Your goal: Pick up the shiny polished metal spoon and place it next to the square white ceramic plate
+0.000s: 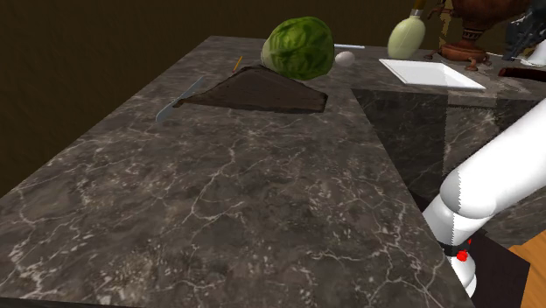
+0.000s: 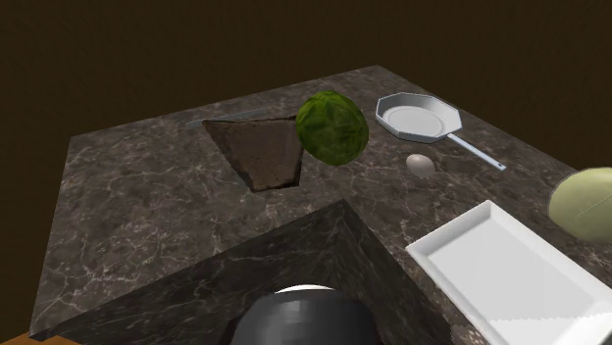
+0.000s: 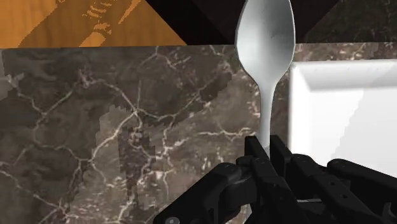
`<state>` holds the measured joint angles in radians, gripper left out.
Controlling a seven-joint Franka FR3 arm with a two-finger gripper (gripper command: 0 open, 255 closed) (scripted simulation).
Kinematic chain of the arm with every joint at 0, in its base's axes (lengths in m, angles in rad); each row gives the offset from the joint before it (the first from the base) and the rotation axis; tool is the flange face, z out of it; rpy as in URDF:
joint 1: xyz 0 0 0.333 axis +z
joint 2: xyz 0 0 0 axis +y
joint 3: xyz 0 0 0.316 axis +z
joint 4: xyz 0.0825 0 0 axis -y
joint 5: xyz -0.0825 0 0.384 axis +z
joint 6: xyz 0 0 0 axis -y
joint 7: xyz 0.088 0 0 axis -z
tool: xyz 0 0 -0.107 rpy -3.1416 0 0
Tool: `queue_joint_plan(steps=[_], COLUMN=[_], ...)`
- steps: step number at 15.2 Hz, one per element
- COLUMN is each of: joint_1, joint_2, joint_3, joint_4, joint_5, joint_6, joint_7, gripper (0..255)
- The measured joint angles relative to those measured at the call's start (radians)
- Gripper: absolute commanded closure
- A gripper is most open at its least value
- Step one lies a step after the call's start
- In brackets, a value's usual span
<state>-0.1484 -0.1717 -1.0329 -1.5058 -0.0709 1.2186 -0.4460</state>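
So: the shiny metal spoon [image 3: 266,38] is clamped by its handle between the fingers of the hand [image 3: 267,151], which is closed tight on it, with the bowl sticking out ahead. It's held over the dark marble bench [image 3: 127,127], just beside the rim of the square white plate [image 3: 337,108]. The bowl is pointed toward the bench edge, with orange floor [image 3: 63,25] seen past it.

Looks like the put-down stage, it'd be guessed. To get it done nicely, the spoon should be lowered straight onto the bare marble alongside the plate, not onto the rim. It should be levelled first so it isn't landed bowl-first. The fingers shouldn't be opened until the spoon is nearly touching, or a bounce or slide toward the edge can be expected. Height above the bench can't really be judged here.
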Motion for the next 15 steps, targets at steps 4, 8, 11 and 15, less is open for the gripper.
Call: queue_joint_plan(steps=[4,8,11,15], joint_1=[-0.168,-0.524,-0.709,-0.623], joint_2=[0.384,0.638,0.750,0.716], joint_3=[-0.187,-0.100,-0.036,-0.066], joint_4=[0.223,0.522,0.691,0.555], joint_5=[0.285,0.498,0.596,0.555], joint_6=[-0.066,-0.190,-0.246,-0.165], joint_7=[-0.298,-0.431,-0.453,-0.472], gripper=[255,255,255,255])
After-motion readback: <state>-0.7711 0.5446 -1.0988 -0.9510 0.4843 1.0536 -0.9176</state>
